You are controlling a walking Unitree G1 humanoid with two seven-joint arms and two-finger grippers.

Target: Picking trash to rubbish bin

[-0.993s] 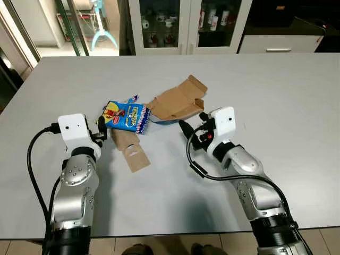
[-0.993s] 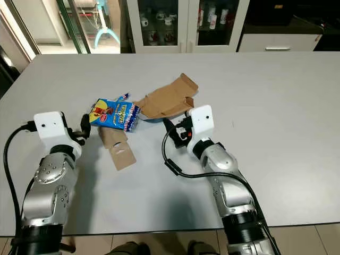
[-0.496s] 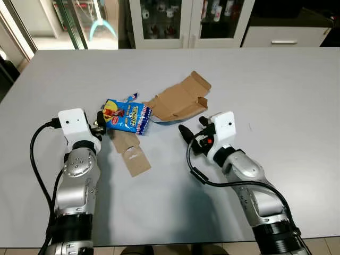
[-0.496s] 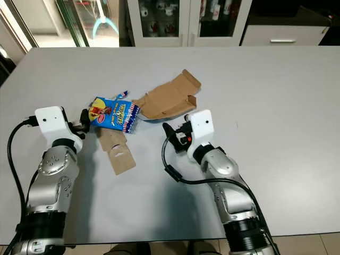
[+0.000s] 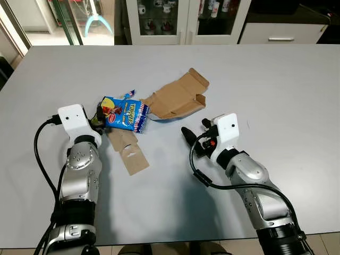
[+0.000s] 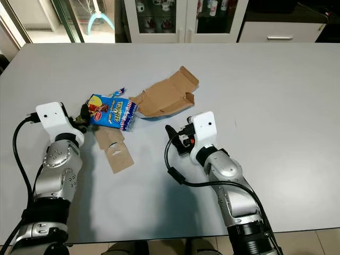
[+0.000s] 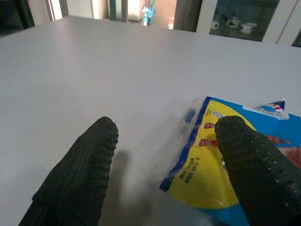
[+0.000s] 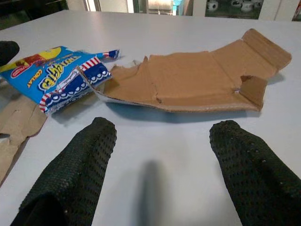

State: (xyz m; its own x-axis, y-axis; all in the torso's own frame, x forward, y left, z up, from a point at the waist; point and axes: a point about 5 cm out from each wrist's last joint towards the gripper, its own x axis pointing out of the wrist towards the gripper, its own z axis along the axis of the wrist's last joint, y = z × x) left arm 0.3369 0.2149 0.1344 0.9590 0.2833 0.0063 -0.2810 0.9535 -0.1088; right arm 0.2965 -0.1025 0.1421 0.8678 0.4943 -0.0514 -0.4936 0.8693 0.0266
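Left wrist view is showing the blue snack wrapper [image 7: 221, 165] lying flat on the grey desk [image 5: 276, 79], probably light, crinkly and slippery; its near edge looks easiest to pinch. Left hand [image 7: 164, 155] is straddling that edge, fingers apart. Right hand [image 8: 160, 160] is gaping before the flattened cardboard [image 8: 197, 80].

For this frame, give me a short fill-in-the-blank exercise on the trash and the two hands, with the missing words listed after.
1. The snack packet on the table is mainly ____ in colour.
2. The left hand is ____, with one finger over the packet's edge.
3. The torn cardboard box lies ahead of the open ____ hand.
4. The small cardboard strip lies ____ on the table.

Missing words: blue; open; right; flat
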